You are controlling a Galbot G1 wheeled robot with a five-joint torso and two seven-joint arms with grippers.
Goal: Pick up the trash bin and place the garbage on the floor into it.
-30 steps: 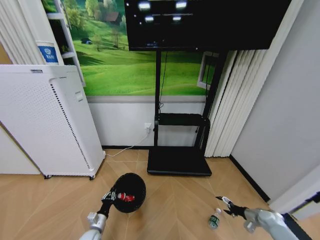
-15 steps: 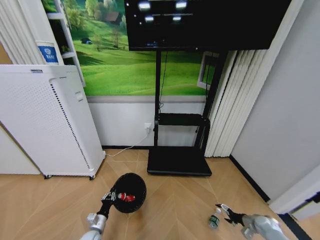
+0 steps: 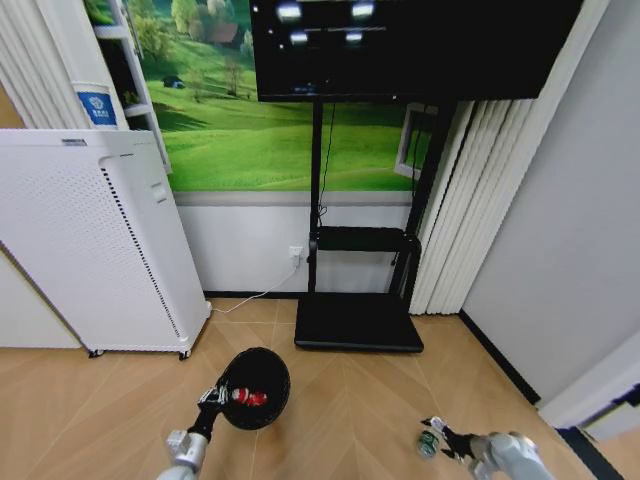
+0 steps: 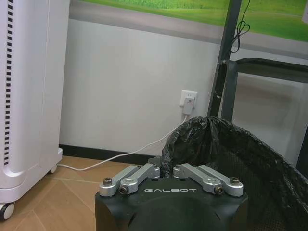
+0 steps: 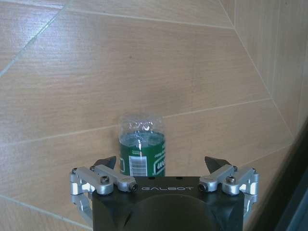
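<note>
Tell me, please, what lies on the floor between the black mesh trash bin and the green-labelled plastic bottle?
Nothing: in the head view, the stretch from the black mesh trash bin to the green-labelled plastic bottle is bare wooden floor.

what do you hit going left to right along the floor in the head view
white appliance → left end effector clamped on the rim of the bin → bin with a red piece inside → black stand base → bottle → right end effector, open at the bottle
</note>
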